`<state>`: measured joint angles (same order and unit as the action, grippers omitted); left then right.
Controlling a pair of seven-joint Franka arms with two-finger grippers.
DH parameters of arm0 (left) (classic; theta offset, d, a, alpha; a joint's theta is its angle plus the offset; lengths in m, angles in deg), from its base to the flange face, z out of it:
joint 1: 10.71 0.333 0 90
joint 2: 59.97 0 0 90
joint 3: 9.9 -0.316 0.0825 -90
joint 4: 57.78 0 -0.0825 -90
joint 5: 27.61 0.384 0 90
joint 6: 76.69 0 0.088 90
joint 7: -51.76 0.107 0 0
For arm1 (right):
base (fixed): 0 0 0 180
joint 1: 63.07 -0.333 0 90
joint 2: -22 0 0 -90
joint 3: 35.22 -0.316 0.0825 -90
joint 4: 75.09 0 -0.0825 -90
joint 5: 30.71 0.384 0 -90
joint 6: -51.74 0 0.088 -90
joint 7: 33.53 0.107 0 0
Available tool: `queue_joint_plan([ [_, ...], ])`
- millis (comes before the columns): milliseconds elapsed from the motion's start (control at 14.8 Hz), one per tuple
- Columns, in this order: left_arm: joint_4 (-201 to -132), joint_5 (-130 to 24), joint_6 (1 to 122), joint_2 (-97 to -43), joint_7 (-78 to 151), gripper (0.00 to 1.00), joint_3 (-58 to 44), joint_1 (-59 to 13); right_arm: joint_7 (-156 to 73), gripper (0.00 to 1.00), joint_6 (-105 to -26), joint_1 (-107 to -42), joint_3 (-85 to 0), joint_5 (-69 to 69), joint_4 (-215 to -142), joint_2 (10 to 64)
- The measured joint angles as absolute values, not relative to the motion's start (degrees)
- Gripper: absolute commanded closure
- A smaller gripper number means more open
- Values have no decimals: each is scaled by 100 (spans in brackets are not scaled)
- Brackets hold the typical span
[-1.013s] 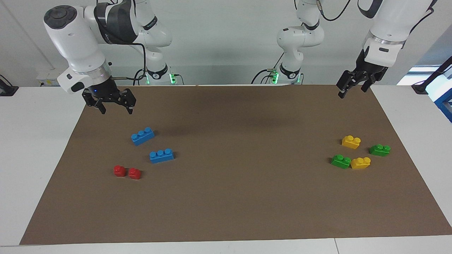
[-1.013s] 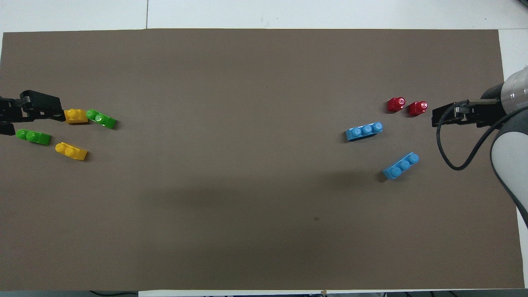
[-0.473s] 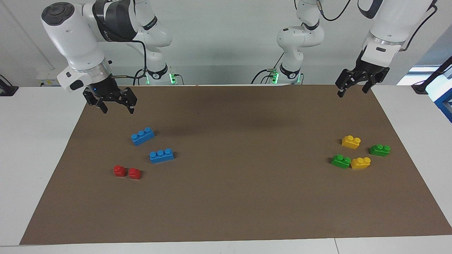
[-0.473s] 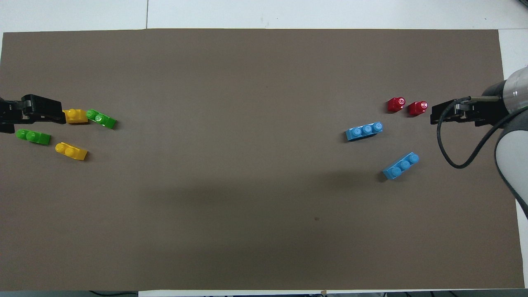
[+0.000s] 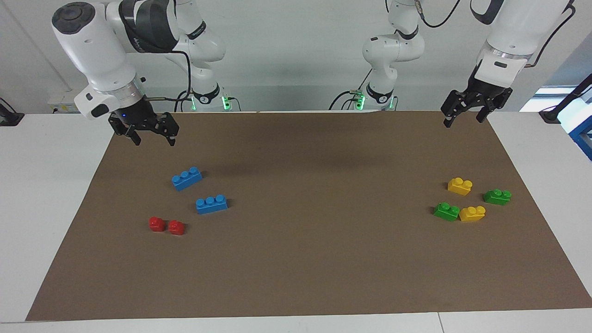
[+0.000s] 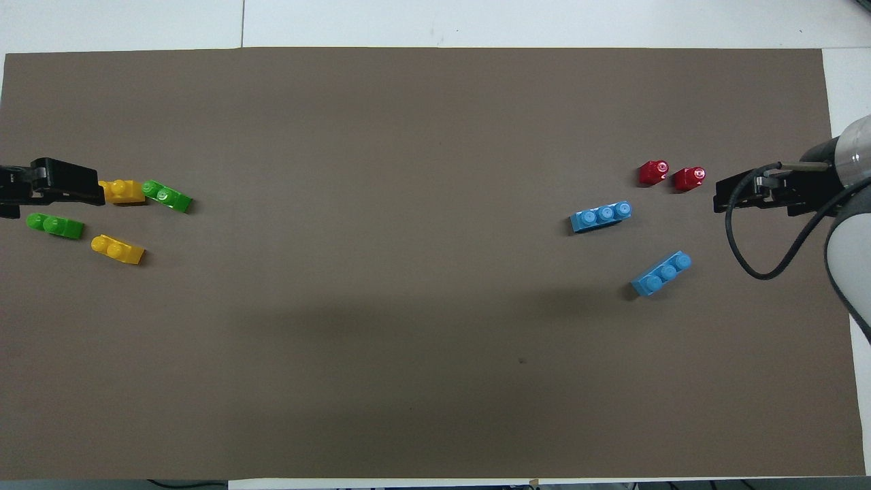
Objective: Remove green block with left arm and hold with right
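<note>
The bright green block lies on the brown mat at the left arm's end, touching a yellow block. A slightly darker green block lies nearer to the robots. My left gripper is open and empty, raised over the mat's edge near the robots, apart from all the blocks. My right gripper is open and empty, raised over the mat at the right arm's end, above and apart from the blue blocks.
A second yellow block lies nearer to the robots than the bright green block. Two blue three-stud blocks and two small red blocks lie at the right arm's end. The brown mat covers the table's middle.
Both grippers have shifted only slightly. No block has moved.
</note>
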<state>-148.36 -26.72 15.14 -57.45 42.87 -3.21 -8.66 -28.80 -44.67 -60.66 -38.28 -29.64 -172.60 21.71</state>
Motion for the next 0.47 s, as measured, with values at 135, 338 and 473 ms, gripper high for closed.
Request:
queue_joint_plan([
  [135,-14837,-2717,1501,-5745,4287,0,-320,-866,-2880,0,-4466,-6066,-3828,-2964,-17255,2171],
  [338,-14844,-2721,1430,-5745,4287,0,-320,-845,-2880,0,-4463,-6066,-3828,-2964,-17255,2174],
  [473,-14845,-2723,1411,-5744,4287,0,-320,-823,-2880,0,-4457,-6066,-3828,-2969,-17252,2174],
])
